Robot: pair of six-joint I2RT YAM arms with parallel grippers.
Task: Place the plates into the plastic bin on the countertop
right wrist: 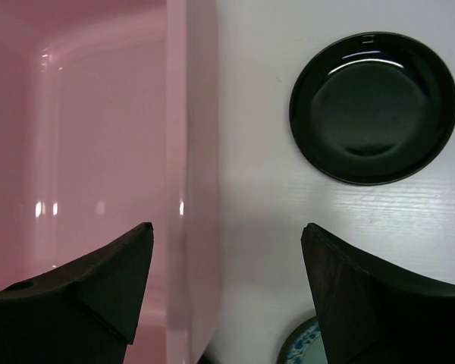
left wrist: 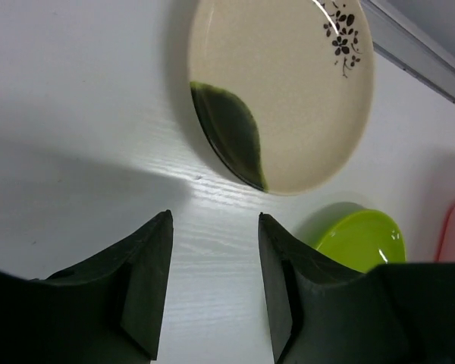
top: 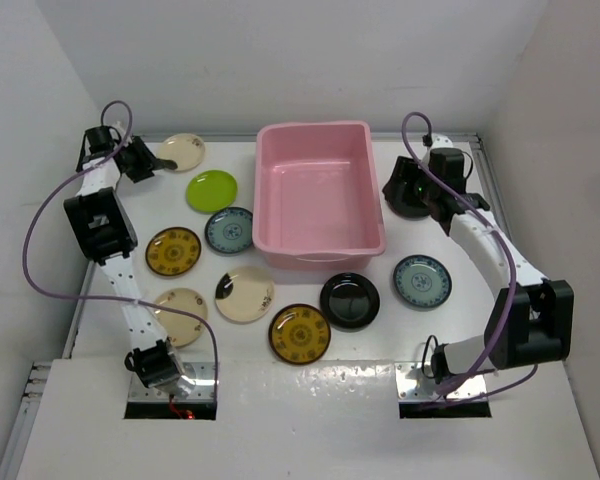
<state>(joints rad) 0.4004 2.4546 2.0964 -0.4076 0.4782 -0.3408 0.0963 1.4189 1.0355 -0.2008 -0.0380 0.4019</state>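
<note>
Plates: I count none inside the plastic bin (top: 315, 127). All the plates (top: 244, 294) I can see lie flat on the countertop (top: 230, 350), most of them left of or nearer than the bin.

Left gripper: the left gripper (left wrist: 214, 220) is partly open with only bare countertop between its fingers. It holds nothing.

Left bearing: the cream plate (left wrist: 288, 83) lies just ahead of the fingertips and slightly to the right, not touching them. The lime green plate (left wrist: 360, 239) sits off to the right, near the cream one.

Right gripper: the right gripper (right wrist: 227, 231) is spread wide and empty, hanging above the bin's right wall.

Right bearing: the black plate (right wrist: 373, 106) lies ahead and to the right on the countertop, clear of the bin. A blue patterned plate (top: 422, 281) lies behind the fingers.

Axis: the plates are round, so I judge approach angle free. The bin's long side appears to run away from the arm bases.

Arm allocation: I judge the left arm nearer the cream plate and the right arm nearer the black one.

Markings: I can read no brand, label or writing. The cream plate carries only a dark sprig and a green leaf shape.
</note>
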